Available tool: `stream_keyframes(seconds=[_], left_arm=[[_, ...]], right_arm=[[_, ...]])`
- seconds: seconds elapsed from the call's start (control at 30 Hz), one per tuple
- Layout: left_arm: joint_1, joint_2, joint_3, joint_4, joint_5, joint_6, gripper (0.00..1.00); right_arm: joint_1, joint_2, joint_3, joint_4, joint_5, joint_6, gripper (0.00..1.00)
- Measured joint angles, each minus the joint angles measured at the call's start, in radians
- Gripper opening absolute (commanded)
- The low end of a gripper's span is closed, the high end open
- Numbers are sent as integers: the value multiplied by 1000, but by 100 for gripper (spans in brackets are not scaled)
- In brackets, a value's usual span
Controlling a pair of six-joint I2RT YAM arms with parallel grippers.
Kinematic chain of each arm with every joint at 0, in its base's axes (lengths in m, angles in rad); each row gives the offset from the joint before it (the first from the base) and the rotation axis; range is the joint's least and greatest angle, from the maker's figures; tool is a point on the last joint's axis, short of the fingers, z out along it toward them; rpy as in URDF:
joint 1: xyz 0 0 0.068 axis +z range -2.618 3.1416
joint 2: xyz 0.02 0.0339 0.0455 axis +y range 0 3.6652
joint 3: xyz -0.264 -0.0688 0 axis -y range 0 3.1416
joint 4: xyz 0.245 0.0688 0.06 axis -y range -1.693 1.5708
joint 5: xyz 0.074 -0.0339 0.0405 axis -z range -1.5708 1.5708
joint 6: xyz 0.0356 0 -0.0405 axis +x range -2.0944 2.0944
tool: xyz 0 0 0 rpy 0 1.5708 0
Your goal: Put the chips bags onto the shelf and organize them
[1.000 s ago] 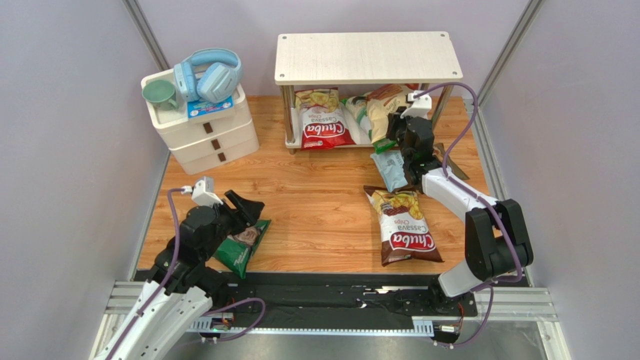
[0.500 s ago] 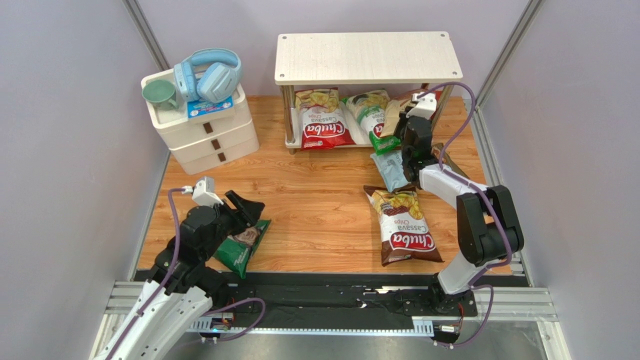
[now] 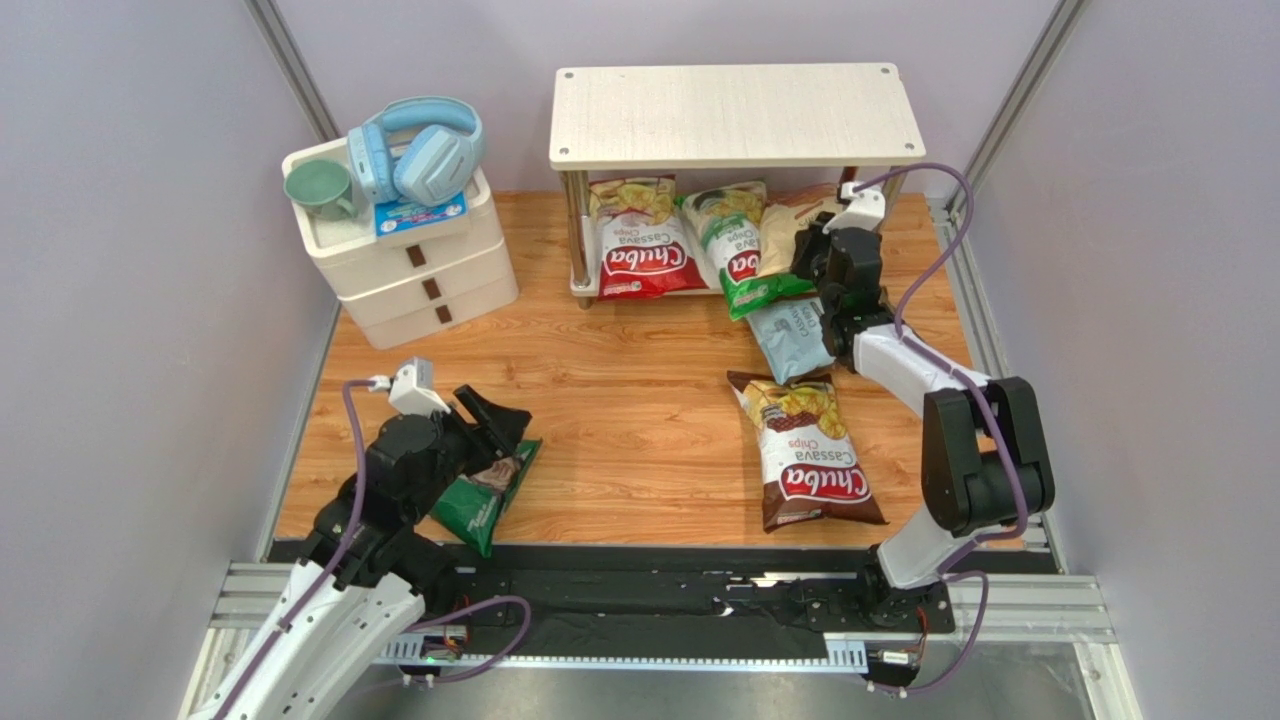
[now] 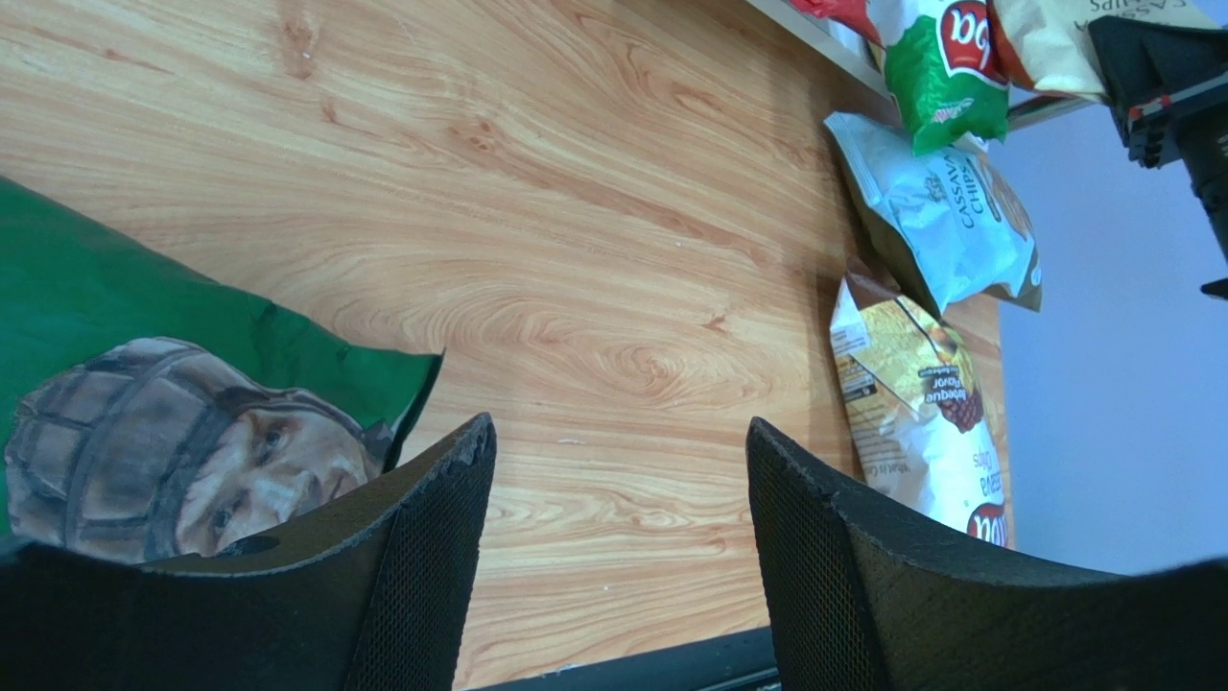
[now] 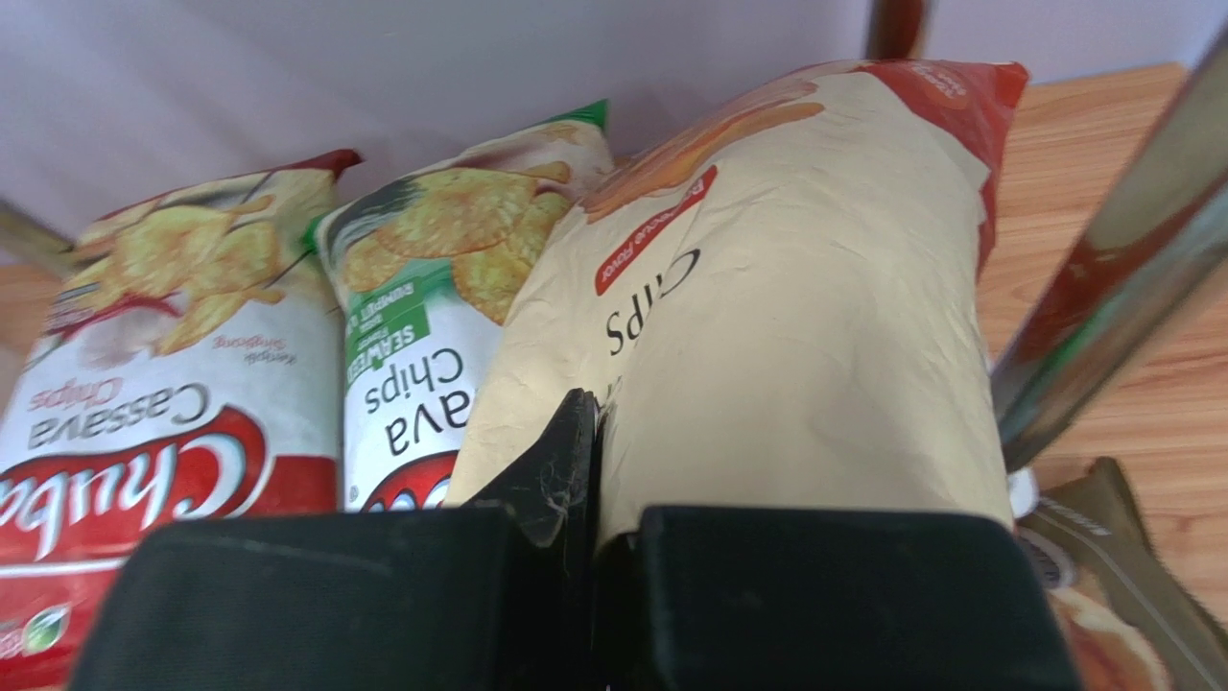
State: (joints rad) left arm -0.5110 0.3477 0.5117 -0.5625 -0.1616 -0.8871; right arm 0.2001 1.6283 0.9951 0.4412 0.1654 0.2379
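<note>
The shelf (image 3: 736,116) stands at the back. On its lower board lie the red chips bag (image 3: 643,240), the green one (image 3: 733,240) and the cream-orange one (image 3: 789,233). My right gripper (image 3: 819,248) is at the shelf's right front, shut on the near edge of the cream-orange bag (image 5: 807,288), which lies next to the green bag (image 5: 433,288). The light blue bag (image 3: 792,338) and brown bag (image 3: 812,450) lie on the floor. My left gripper (image 4: 620,439) is open and empty over bare wood, just right of the dark green bag (image 4: 144,375).
A white three-drawer unit (image 3: 406,263) with blue headphones (image 3: 421,150) and a green cup (image 3: 319,188) stands at the back left. A metal shelf leg (image 5: 1124,288) is close on the right of my right gripper. Grey walls enclose the wooden floor.
My right gripper has carried the cream-orange bag back and to the right, in under the shelf beside the green bag. The left arm has hardly moved.
</note>
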Motion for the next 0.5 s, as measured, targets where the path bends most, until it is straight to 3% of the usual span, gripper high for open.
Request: stream_keyframes(seconds=[0.23,0.5], left_arm=[[0,0,-5,4,4,0,70],[0,-1,-6,5,4,0,70]], right_arm=[[12,-80,-34,-55,-99,64,0],[35,-163,-35,-146,-26,56,0]])
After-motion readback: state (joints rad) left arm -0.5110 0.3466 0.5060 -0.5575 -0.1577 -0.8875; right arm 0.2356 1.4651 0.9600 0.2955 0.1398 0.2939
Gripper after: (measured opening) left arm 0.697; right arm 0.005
